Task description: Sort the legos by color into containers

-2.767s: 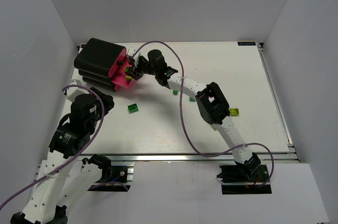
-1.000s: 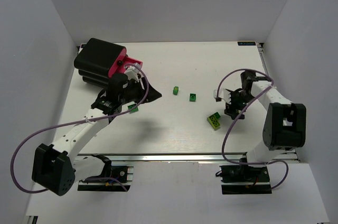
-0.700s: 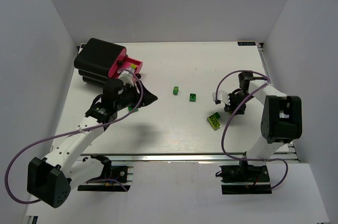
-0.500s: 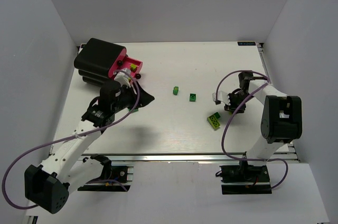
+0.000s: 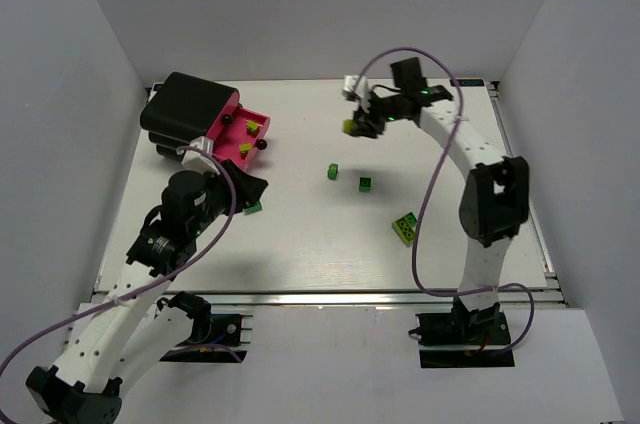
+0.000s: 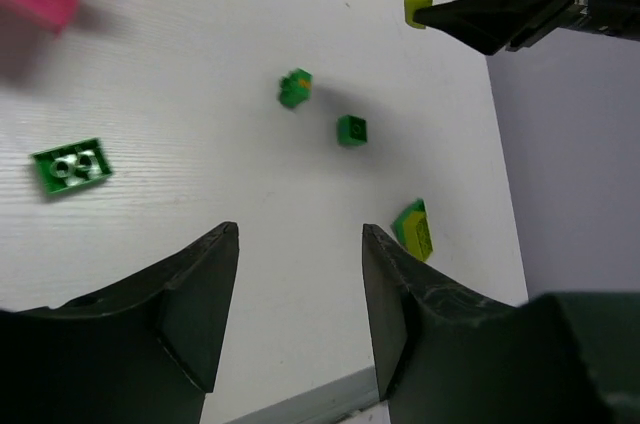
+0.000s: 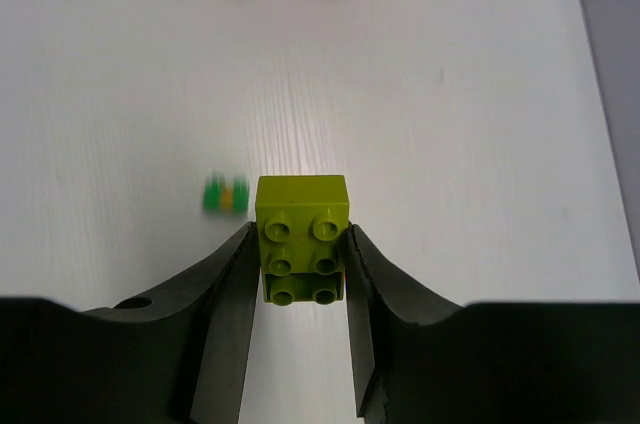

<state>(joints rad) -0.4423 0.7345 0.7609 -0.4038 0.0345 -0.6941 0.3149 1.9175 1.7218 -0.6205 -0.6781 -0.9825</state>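
White table below; yellow-green lego pinched in right hand.

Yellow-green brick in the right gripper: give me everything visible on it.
The yellow-green brick looks like glossy plastic, boxy, with six round studs in two columns facing the wrist camera. It is clamped squarely in the right gripper, one finger on each side face. It appears held clear of the white table, toward the far side, touching nothing else. No markings show.
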